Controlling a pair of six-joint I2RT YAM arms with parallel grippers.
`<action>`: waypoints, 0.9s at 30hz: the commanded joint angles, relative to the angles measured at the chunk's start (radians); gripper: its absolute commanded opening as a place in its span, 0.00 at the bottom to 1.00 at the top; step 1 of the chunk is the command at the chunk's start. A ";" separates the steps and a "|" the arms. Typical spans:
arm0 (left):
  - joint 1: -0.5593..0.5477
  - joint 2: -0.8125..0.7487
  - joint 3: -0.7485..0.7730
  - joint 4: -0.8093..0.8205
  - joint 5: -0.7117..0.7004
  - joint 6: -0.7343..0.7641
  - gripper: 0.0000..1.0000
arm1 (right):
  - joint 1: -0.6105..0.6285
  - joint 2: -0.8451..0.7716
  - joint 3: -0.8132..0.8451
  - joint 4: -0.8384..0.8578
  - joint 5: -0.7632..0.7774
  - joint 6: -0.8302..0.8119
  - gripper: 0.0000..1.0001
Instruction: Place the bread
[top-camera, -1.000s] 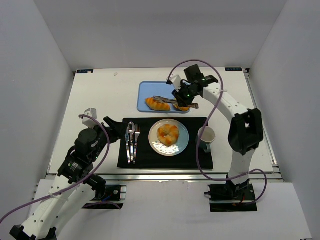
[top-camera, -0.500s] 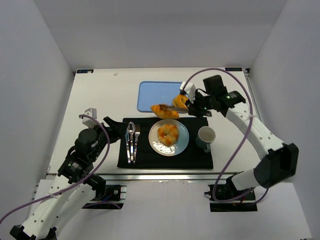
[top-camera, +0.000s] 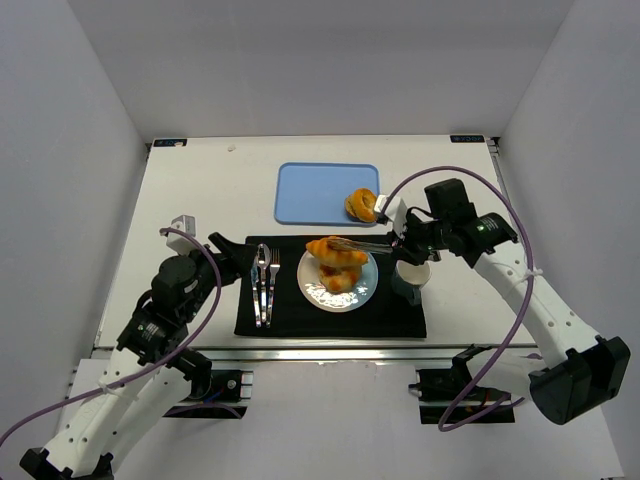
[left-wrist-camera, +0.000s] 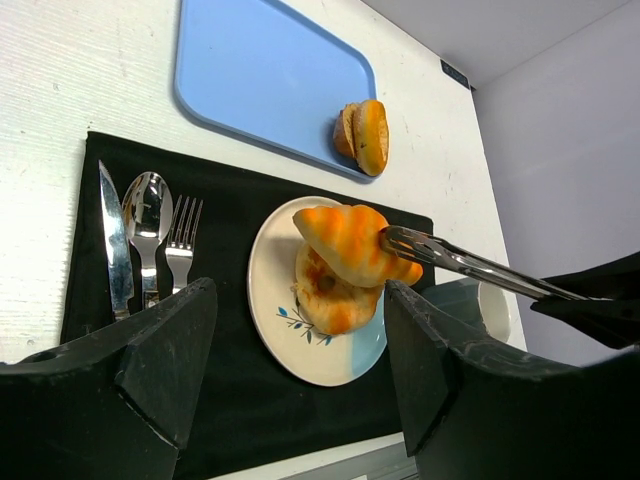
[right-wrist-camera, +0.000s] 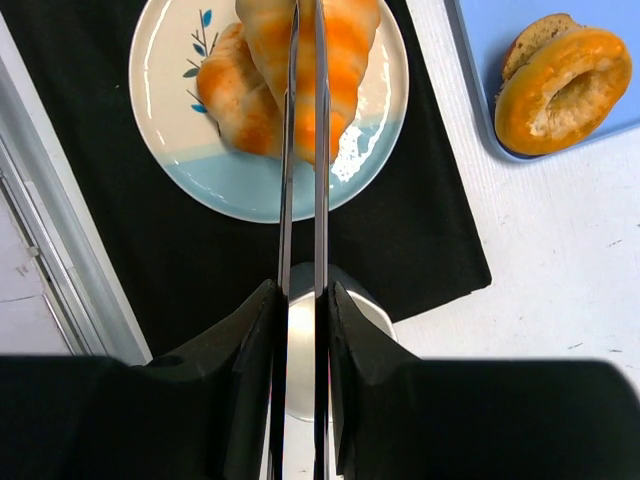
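The bread (top-camera: 335, 250) is swung away from the front edge of the blue tray (top-camera: 310, 190) and is now seen over the plate (top-camera: 366, 285), the right arm drawn back toward the near side with it. It is pinched between the tips of the tongs (top-camera: 365, 243), whose handles are squeezed together by the right gripper (top-camera: 415, 240). A second pastry (top-camera: 335, 281) is already laid on the plate, and the bread is held right on top of it; whether the two are touching cannot be told. A mug (top-camera: 410, 278) is seen just beside the plate on its right, under the tongs' handles. On the tray only a bagel (top-camera: 361, 205) is left, at the near right corner. Plate and mug are set on a black placemat (top-camera: 300, 320), with knife (left-wrist-camera: 113, 245), spoon (left-wrist-camera: 147, 215) and fork (left-wrist-camera: 180, 245) lined up at its left end. The left gripper (top-camera: 228, 258) is held spread wide by that left end, nothing between its fingers.
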 joint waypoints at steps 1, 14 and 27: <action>0.001 0.003 0.010 0.019 0.011 0.013 0.77 | 0.001 -0.043 0.008 0.028 -0.049 -0.018 0.00; 0.000 -0.021 0.010 -0.005 0.010 0.004 0.77 | 0.020 -0.021 -0.046 -0.011 -0.028 -0.074 0.17; 0.001 -0.012 0.015 0.001 0.010 0.007 0.77 | 0.021 -0.063 -0.016 0.022 -0.063 -0.048 0.45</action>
